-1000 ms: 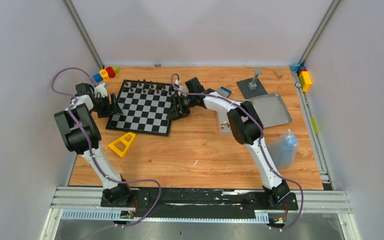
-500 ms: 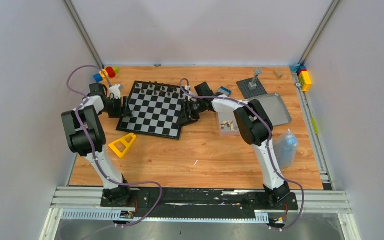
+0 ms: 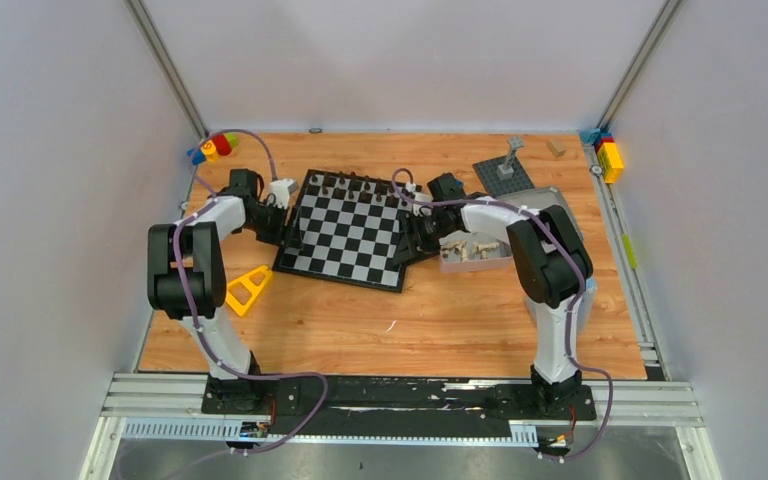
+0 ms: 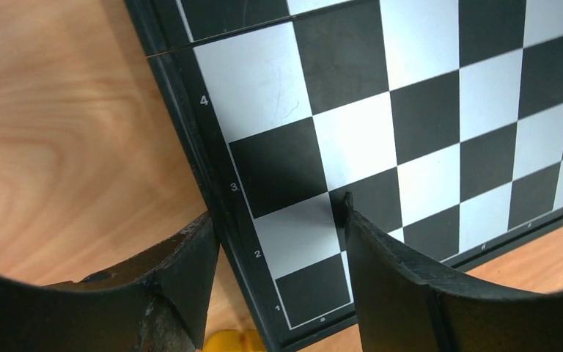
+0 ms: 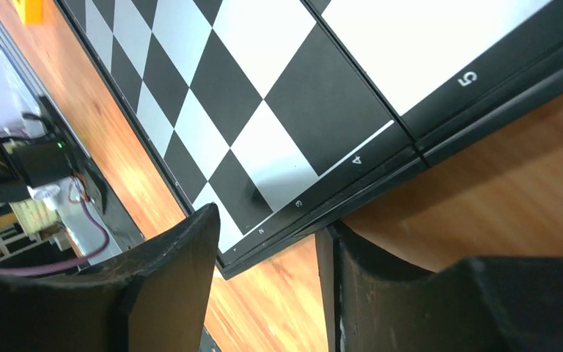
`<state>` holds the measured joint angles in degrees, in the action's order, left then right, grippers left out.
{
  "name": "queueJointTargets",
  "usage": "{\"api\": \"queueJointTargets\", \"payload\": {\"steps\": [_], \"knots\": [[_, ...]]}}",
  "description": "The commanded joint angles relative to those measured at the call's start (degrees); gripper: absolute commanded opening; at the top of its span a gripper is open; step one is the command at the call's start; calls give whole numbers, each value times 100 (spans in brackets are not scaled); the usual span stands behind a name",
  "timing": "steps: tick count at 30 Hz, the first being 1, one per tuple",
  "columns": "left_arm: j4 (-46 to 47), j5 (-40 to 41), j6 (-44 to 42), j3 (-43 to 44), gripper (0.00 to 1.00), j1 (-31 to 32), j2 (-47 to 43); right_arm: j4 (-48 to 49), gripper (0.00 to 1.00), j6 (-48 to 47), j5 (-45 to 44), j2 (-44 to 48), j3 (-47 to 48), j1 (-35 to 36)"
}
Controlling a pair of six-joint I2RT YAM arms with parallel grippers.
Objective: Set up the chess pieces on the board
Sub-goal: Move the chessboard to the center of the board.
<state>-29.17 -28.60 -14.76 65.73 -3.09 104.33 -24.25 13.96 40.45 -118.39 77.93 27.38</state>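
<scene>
The board (image 3: 345,230) lies skewed on the wooden table. A row of dark chess pieces (image 3: 352,184) stands along its far edge. Pale chess pieces (image 3: 472,248) lie in a small tin beside the board's right edge. My left gripper (image 3: 285,225) is open and straddles the board's left rim (image 4: 220,213): one finger is outside on the wood, the other over the squares near rows 1 to 3. My right gripper (image 3: 412,240) is open and straddles the right rim (image 5: 315,213) near the near corner. Neither holds a piece.
A yellow wedge (image 3: 245,290) lies near the board's near-left corner. Coloured bricks (image 3: 212,148) sit at the far left and more (image 3: 608,155) at the far right. A grey studded plate (image 3: 505,172) and a silver tray (image 3: 550,200) lie behind the right arm.
The board has slid right and turned slightly, with both grippers moving along at its edges. The tin with pale pieces has stayed where it was.
</scene>
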Motion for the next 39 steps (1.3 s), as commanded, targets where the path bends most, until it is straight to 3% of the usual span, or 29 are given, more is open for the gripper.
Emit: {"api": "queueJointTargets", "payload": {"steps": [1, 4, 9, 13, 17, 24, 31, 39], "knots": [[-820, -1056, -707, -382, 67, 540, -511, 372, 53, -791, 648, 536, -424, 216], [-1140, -1067, -1247, -546, 69, 549, -793, 296, 58, -1034, 822, 826, -740, 207], [-1684, -771, -1920, -711, 72, 547, -1133, 76, 67, -1319, 209, 1175, -941, 156], [-1004, -197, -1354, -885, 75, 524, -1381, 61, 77, -1215, -36, 1233, -776, 41], [-371, 152, -657, -762, 88, 470, -1397, 38, 84, -1071, -418, 1113, -450, 44], [150, 761, 97, -345, 97, 378, -925, -173, 86, -930, -1461, 718, 45, 40], [503, 391, 465, 37, 99, 248, -441, -187, 86, -1016, -1830, 328, 417, 44], [765, -327, 553, 19, 98, 166, -240, -192, 84, -1014, -1199, 80, 715, 22]]}}
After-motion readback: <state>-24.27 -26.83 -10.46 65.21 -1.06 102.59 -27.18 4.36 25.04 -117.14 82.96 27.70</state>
